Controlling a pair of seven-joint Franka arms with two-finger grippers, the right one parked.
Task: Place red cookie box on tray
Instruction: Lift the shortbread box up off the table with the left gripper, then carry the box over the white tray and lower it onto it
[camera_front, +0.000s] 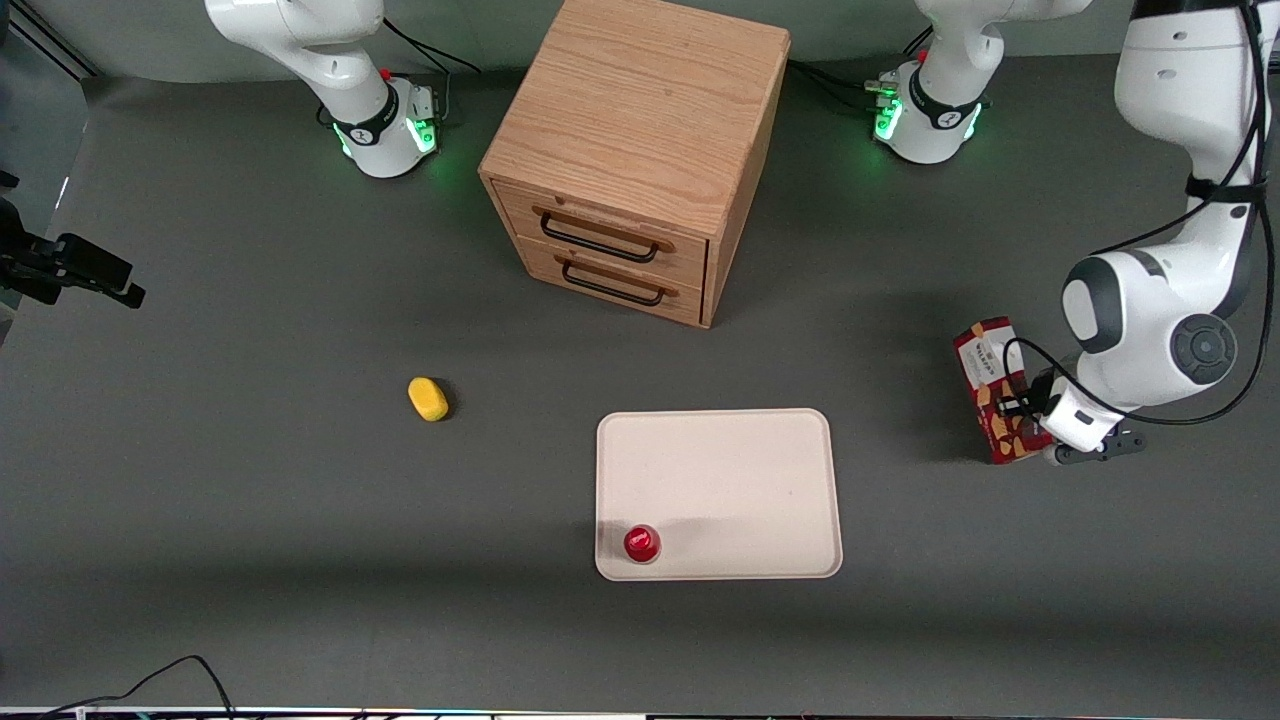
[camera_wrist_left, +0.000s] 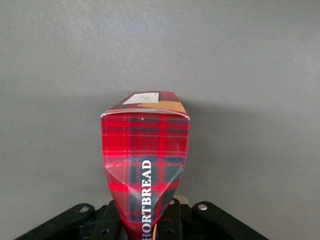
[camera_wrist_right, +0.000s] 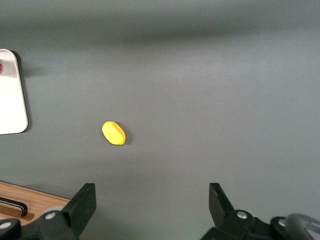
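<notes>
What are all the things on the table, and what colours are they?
red cookie box: one, dark red tartan, toward the working arm's end of the table, in the gripper
tray: one, cream-white, in front of the cabinet
capsule: one, red, on the tray's corner nearest the camera
yellow lump: one, yellow, on the table toward the parked arm's end
drawer cabinet: one, wooden, two black handles, between the arm bases
gripper: one, black, shut on the box
</notes>
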